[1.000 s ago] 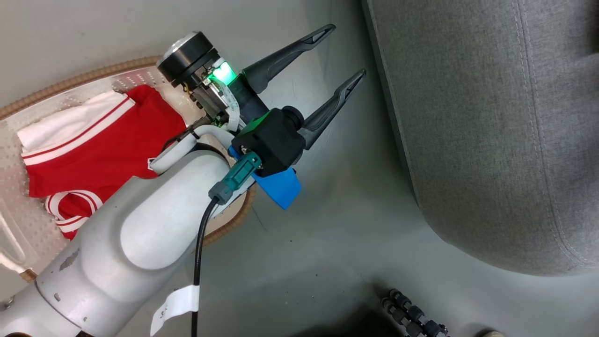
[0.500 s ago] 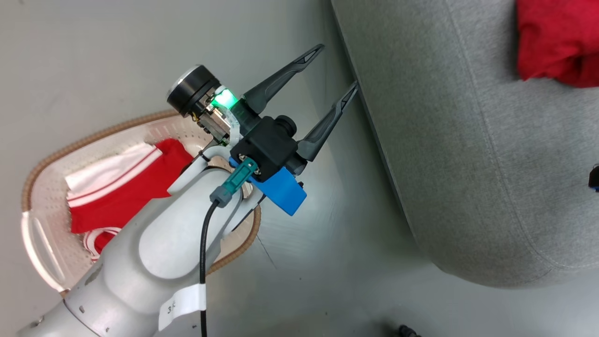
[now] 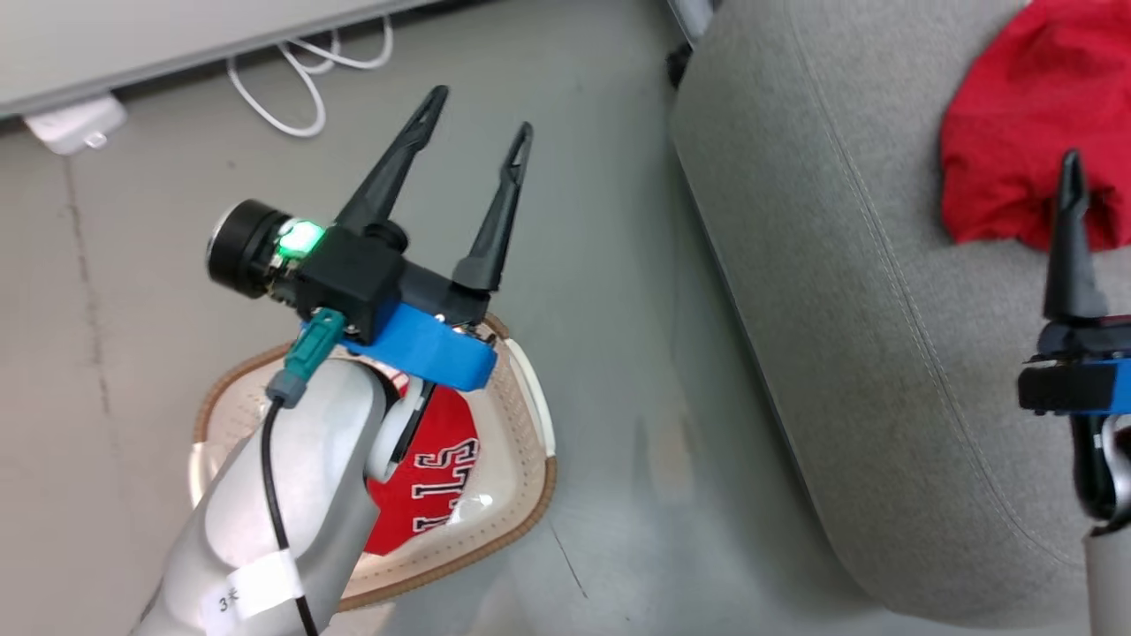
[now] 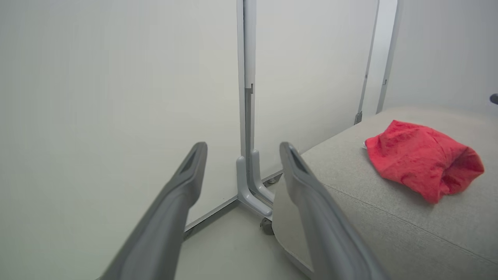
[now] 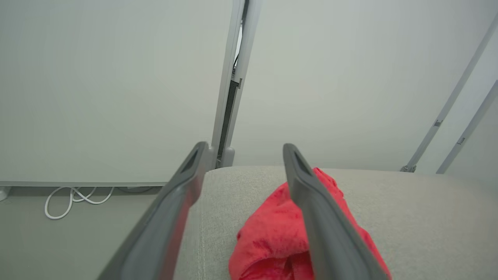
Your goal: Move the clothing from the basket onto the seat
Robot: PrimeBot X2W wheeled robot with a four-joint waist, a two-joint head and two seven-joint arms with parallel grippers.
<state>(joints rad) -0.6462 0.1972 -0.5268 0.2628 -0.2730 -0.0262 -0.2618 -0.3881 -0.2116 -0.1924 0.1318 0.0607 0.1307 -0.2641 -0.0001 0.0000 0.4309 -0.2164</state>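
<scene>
Nearest the robot, the left forearm [image 3: 292, 495] crosses over the basket [image 3: 550, 481], which stands on the floor [image 3: 618, 353] just beside the seat [image 3: 884, 397] without touching it. The jersey [image 3: 424, 486] lies in the bottom of the basket, lettering up and partly hidden under the arm. The left gripper [image 3: 482, 110] is above the basket's far rim. Its fingers are apart, hold nothing, and point out over bare floor rather than down at the cloth.

To the right, the right gripper [image 5: 245, 147] hangs over the seat. Its fingers are also apart and hold nothing. The plain red garment [image 3: 1007, 159] lies bunched on the seat cushion just past them. From the right wrist view I cannot tell whether one finger brushes the cloth.

Furthest off, a white cable [image 3: 300, 106] loops on the floor at the foot of a pale wall panel [image 3: 177, 44].

I judge the task about half done: one garment is on the seat and one is left in the basket, and neither gripper is at work on either. The step in hand looks like the turn toward the jersey.

The next move calls for the left wrist to tip down so the fingers aim into the basket. They should then lower onto a raised fold of the jersey and close on enough cloth that it lifts clear of the rim. The jersey may drag or catch on the rim on the way out, and a thin pinch could slip.
</scene>
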